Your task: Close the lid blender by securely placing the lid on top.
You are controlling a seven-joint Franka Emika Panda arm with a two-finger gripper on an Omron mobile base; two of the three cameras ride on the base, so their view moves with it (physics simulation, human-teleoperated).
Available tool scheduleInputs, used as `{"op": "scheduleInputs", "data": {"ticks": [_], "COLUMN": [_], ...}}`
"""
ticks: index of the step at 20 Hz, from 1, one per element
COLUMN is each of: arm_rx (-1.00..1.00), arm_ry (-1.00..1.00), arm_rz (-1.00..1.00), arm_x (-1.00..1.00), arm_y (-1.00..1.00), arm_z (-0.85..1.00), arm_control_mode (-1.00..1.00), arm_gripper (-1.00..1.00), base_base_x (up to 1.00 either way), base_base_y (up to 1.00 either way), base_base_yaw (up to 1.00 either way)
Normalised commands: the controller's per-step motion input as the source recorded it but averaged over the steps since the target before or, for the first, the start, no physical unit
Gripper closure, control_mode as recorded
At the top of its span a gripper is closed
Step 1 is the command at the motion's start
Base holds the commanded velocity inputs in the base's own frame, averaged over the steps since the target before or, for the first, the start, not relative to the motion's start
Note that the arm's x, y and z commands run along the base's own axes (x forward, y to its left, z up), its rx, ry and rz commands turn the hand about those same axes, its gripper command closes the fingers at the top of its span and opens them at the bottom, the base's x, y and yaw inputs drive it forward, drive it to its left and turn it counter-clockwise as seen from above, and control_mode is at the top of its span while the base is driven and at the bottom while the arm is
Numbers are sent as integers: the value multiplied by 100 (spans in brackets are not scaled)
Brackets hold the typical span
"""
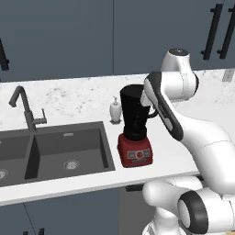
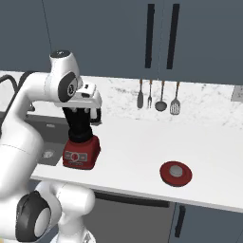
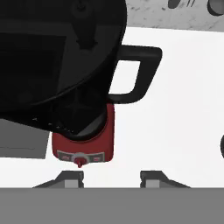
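The blender [image 1: 134, 119] stands on the white counter just right of the sink, its black jar [image 2: 78, 124] on a boxy red base [image 2: 81, 152], and the jar's top is uncovered. From above, the hand view looks into the jar [image 3: 57, 48], with its side handle [image 3: 140, 72] to the right. My gripper [image 3: 111, 177] hovers just in front of the blender, open, with nothing between its fingertips [image 3: 70, 178]. The white hand [image 2: 89, 95] sits in front of the jar, at about rim height. The red lid [image 2: 176, 172] lies flat on the counter well right of the blender, near the front edge.
A dark double sink [image 1: 55, 151] with a faucet [image 1: 25, 108] lies left of the blender. A small white soap bottle [image 1: 115, 111] stands behind the blender's left side. Several utensils [image 2: 159, 97] hang on the back wall. Bare counter [image 2: 137, 147] stretches between blender and lid.
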Motion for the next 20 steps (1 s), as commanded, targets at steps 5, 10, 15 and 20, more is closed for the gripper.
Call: {"op": "scheduleInputs", "data": {"ticks": [5, 10, 15, 20], "arm_rx": [0, 0, 0, 1], "arm_ry": [-6, -3, 0, 0], "arm_rz": [-2, -9, -14, -16], "arm_x": [-28, -38, -19, -19], "arm_y": [-16, -58, -60, -75], "arm_z": [-3, -17, -18, -19], "arm_control_mode": [-100, -100, -100, -100], "arm_gripper": [-100, -100, -100, -100], "base_base_x": [0, 0, 0, 0], "base_base_y": [0, 0, 0, 0], "base_base_yaw": [0, 0, 0, 0]}}
